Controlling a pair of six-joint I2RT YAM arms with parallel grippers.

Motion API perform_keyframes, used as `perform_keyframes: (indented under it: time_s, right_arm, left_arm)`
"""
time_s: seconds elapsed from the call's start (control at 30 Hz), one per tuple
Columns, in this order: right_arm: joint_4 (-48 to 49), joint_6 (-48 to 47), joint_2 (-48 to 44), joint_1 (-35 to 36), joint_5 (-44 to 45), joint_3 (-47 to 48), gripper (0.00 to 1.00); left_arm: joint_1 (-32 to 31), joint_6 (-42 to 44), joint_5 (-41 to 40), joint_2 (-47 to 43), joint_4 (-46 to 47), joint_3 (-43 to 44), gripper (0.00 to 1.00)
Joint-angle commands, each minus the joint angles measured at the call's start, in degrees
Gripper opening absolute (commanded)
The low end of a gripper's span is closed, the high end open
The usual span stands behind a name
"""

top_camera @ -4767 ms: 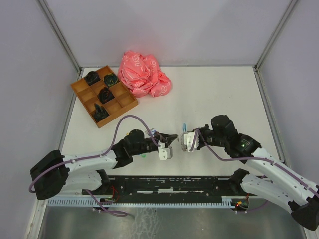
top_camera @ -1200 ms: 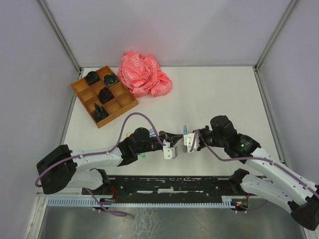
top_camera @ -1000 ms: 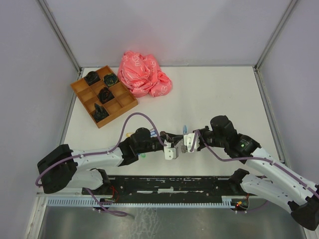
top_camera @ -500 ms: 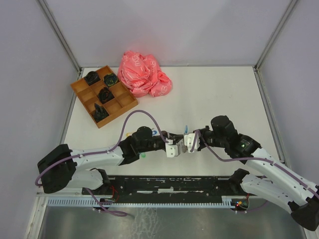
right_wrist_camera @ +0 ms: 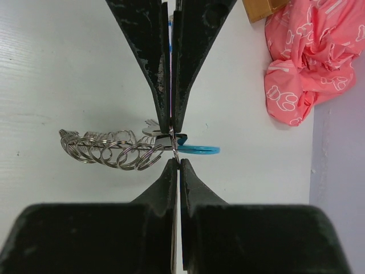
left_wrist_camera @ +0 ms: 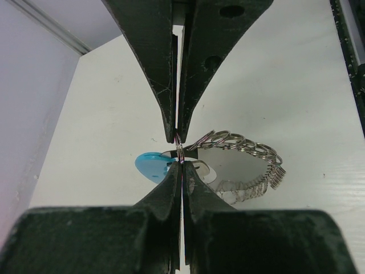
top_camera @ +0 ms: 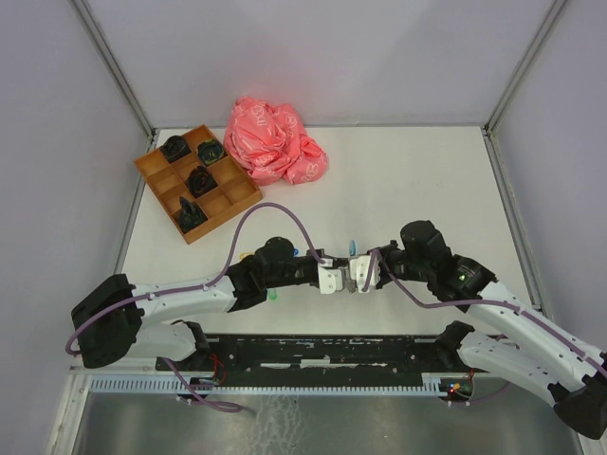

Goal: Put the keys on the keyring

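Keys are half hidden under the left arm. Near the worktop's front, the left gripper and right gripper are both clamped shut on thin wire of the keyring by its blue tag. It is judged light, limp and slippery, best pinched at one end ring.

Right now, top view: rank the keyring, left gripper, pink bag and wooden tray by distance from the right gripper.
1. keyring: pinched in the right gripper itself.
2. left gripper: just to its left, tips almost meeting.
3. pink bag: well off, back and left.
4. wooden tray: farthest, at the back-left edge of the table.
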Motion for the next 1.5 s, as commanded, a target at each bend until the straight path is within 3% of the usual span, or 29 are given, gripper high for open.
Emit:
perform_keyframes:
  time_s: [0.0,0.47,0.8,1.33,1.47]
  right_arm:
    - [4.68,-1.19,-0.11,1.08,-3.84,0.55,0.01]
    - [3.65,-0.47,1.46,1.60,-2.52,1.26,0.01]
    - [2.25,0.91,3.33,1.67,-2.66,2.53,0.01]
    - [3.80,1.17,1.37,1.84,-3.37,1.05,0.01]
    - [4.08,1.97,0.62,1.84,-3.56,0.77,0.07]
  left_arm:
    - [-1.15,-3.71,3.97,-1.36,2.58,3.29,0.03]
    - [-1.29,0.67,7.94,-2.31,3.77,1.85,0.03]
    - [-2.18,4.70,6.56,-2.88,6.05,0.11,0.03]
    - [-2.26,-0.65,3.67,-3.43,14.20,-5.00,0.03]
    - [-2.26,-1.94,2.53,-3.28,15.93,-6.90,0.03]
